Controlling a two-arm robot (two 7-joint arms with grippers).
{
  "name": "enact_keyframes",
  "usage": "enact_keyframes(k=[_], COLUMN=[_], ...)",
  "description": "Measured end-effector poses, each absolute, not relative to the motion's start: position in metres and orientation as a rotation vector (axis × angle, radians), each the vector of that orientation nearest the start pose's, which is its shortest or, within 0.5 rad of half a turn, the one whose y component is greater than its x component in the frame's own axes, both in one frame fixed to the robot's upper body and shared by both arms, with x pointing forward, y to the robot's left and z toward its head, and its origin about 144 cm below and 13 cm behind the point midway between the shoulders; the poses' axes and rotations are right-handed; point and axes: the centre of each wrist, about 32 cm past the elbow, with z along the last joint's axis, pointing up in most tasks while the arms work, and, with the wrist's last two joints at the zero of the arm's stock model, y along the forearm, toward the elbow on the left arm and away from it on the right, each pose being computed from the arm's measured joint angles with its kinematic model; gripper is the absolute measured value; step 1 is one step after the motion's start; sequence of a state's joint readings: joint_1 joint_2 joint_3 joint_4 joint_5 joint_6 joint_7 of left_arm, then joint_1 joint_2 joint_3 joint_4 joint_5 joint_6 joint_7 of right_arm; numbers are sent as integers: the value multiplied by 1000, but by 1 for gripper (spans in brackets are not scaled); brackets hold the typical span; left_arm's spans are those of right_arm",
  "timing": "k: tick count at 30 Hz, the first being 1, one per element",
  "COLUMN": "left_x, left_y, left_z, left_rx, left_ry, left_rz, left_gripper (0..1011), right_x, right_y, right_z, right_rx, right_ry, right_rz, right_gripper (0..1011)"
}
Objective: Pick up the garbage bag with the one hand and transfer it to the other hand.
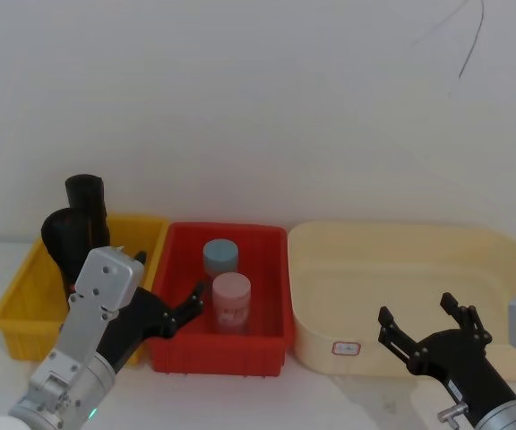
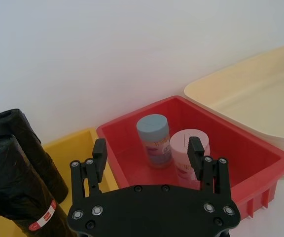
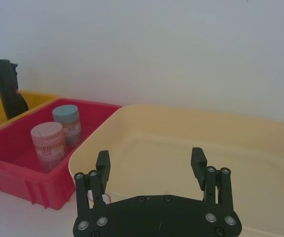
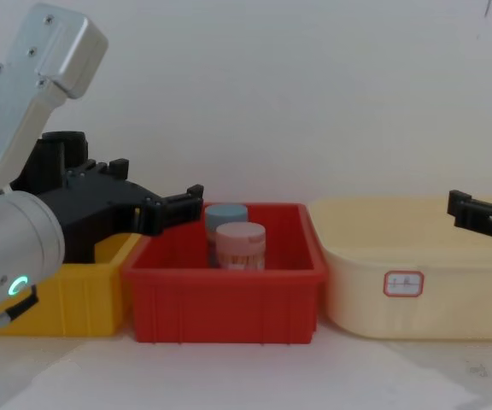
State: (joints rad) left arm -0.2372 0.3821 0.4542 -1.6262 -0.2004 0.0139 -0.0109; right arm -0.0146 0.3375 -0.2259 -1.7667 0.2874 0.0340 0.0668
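A tight black cylindrical garbage bag roll (image 2: 14, 182) with a red-and-white label band leans in the yellow plastic bin (image 1: 12, 309), middle left of the head view. Just right of it hovers the left tool (image 1: 168, 278), fingers spread and empty; the right tool (image 1: 417, 309), also spread, sits lower right

No writing is legible. A red-and-white band (image 2: 42, 217) wraps the garbage bag (image 2: 14, 187). A red-bordered white sticker (image 4: 403, 284) sits on the front left of the cream tub (image 4: 451, 299). The blue-lidded jar (image 2: 153, 140) and the pink-lidded jar (image 2: 186, 158) bear unreadable print.
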Motion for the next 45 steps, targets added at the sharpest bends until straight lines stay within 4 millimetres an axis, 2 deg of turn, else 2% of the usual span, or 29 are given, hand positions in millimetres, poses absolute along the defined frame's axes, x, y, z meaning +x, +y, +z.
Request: enact_keyframes(k=[14, 23, 29, 32, 35, 45], left_x=[494, 498, 494, 481, 471, 438], left_y=[201, 215, 240, 267, 279, 305], left_z=[1206, 1216, 1231, 1249, 1257, 1280], left_rx=[72, 109, 118, 102, 95, 44], left_ry=[-271, -233, -171, -111, -83, -24], left_rz=[1100, 1019, 987, 990, 1001, 1049], left_gripper=[1001, 1000, 1001, 1001, 1001, 1001], right_x=[442, 439, 439, 438, 438, 438], right_y=[-236, -234, -233, -233, -233, -232], right_z=[1190, 1192, 1192, 1193, 1193, 1193], right_rx=[19, 7, 3, 1, 0, -1], right_ry=[-77, -80, -80, -80, -81, -81], right_rz=[-1233, -1242, -1246, -1247, -1248, -1250], right_gripper=[1001, 1001, 1002, 1001, 1001, 1001])
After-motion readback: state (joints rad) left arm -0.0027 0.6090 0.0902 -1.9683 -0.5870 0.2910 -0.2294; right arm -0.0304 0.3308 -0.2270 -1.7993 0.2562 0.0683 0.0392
